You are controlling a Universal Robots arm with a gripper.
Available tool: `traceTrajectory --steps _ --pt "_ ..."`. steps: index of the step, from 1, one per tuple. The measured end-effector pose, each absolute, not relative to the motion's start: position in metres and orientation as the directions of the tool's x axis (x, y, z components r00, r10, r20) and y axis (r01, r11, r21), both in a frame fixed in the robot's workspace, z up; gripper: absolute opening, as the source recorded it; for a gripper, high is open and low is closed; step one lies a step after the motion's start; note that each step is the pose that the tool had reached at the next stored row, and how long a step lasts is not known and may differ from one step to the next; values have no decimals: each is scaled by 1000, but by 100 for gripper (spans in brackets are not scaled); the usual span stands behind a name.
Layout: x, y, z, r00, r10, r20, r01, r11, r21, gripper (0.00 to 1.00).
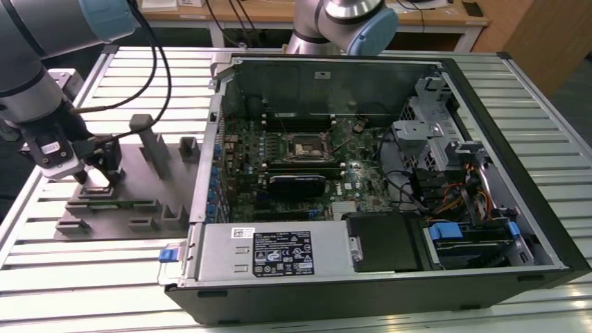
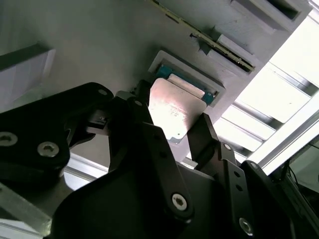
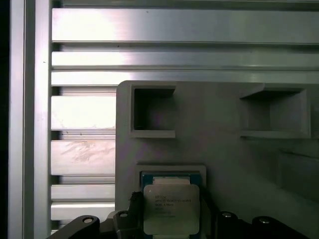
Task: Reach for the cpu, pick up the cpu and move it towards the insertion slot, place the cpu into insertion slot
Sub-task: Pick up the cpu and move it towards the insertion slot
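While the black gripper pinches it, the flat silvery cpu gleams.

In the exterior view, the counter carries a block at the frame's left and an open case across its centre and right, the two side by side. The slot lies on the board inside the case, just above the frame's centre, well apart from the block. The claw stands over the block's left part. In both wrist views, the cpu sits between the claw's fingers, which close on its opposite edges, just over a recess in the block.
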State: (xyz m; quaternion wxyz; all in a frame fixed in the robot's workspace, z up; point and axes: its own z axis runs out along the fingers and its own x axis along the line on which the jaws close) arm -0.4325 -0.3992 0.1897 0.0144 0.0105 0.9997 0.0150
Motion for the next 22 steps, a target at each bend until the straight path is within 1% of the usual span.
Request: traceTrajectory --steps 13,22 --pt "-432 -399 215 -999 22 -29 21 999 30 54" --pt "-432 -399 240 -999 22 -30 21 999 30 54"
